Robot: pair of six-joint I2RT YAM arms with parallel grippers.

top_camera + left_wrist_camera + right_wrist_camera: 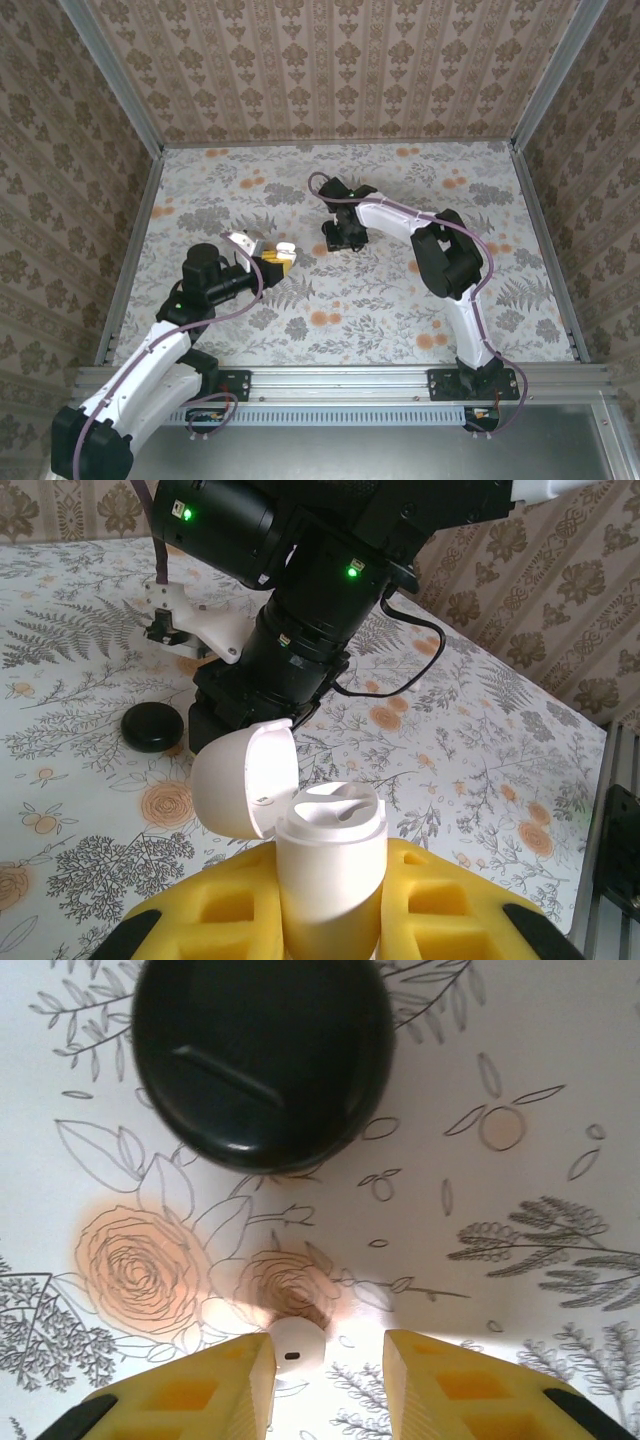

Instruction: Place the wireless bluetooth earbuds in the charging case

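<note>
Damask-papered walls (330, 60) close in three sides of a table (350, 300) dressed in pale floral print with orange blooms, an aluminium rail (340, 380) lining its near edge, evenly lit.

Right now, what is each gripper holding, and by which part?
Left gripper pinches the open white case by its lower body. Right gripper holds nothing; a white bud sits between its fingers.
</note>
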